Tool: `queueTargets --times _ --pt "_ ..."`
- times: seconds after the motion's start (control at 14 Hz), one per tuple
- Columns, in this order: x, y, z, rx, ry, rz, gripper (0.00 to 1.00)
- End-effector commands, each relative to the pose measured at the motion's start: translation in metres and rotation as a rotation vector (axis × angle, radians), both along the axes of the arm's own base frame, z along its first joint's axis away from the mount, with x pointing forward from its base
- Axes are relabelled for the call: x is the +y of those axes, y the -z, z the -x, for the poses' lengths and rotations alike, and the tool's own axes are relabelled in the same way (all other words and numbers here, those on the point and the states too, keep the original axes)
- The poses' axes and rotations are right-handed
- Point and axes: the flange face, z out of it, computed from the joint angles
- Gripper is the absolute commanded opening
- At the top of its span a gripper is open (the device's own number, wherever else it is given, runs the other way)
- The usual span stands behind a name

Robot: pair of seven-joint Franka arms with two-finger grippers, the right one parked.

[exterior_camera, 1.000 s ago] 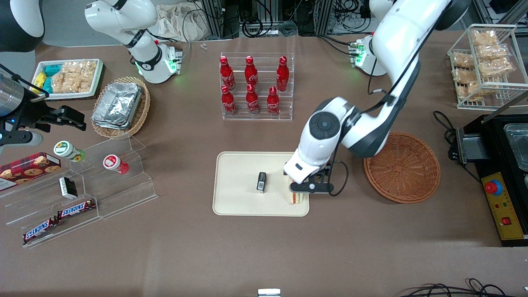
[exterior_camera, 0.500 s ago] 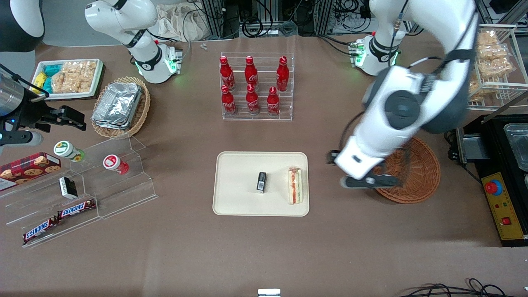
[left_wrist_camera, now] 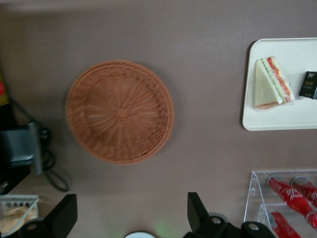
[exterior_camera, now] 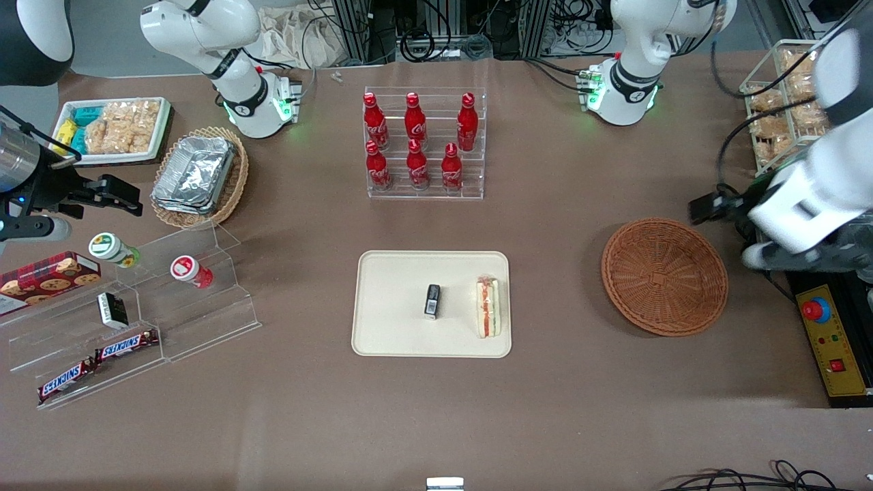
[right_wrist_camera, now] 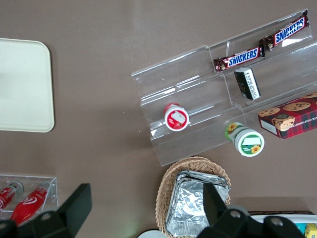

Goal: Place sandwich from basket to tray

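Note:
The sandwich (exterior_camera: 488,308) (left_wrist_camera: 272,83), a white bread wedge with red and green filling, lies on the cream tray (exterior_camera: 389,320) (left_wrist_camera: 297,116) beside a small black box (exterior_camera: 432,301) (left_wrist_camera: 308,85). The round reddish-brown wicker basket (exterior_camera: 663,276) (left_wrist_camera: 120,111) holds nothing. My gripper (exterior_camera: 794,258) (left_wrist_camera: 131,213) hangs high, past the basket toward the working arm's end of the table, open with nothing between its fingers.
A clear rack of red bottles (exterior_camera: 423,146) (left_wrist_camera: 285,198) stands farther from the front camera than the tray. A black machine with a red button (exterior_camera: 815,310) and a wire rack of snacks (exterior_camera: 798,102) sit at the working arm's end. Acrylic steps with snacks (exterior_camera: 136,300) lie toward the parked arm's end.
My gripper let go of the sandwich on the tray, rose, and swung over the basket toward the working arm's end. The sandwich stays where it was set.

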Motion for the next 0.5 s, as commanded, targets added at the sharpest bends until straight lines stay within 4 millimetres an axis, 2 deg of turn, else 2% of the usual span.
queueTargets --times 0.0,0.14,0.21,0.36,0.43 --pt "0.005 -0.013 0.022 -0.013 0.005 -0.041 1.0" --pt "-0.002 -0.015 0.023 -0.016 0.018 -0.04 1.0" --pt "0.007 -0.023 0.028 -0.018 0.006 -0.032 1.0" --pt "-0.01 -0.049 0.05 -0.044 0.049 -0.032 1.0" --pt "-0.004 -0.052 0.053 -0.044 0.041 -0.038 1.0"
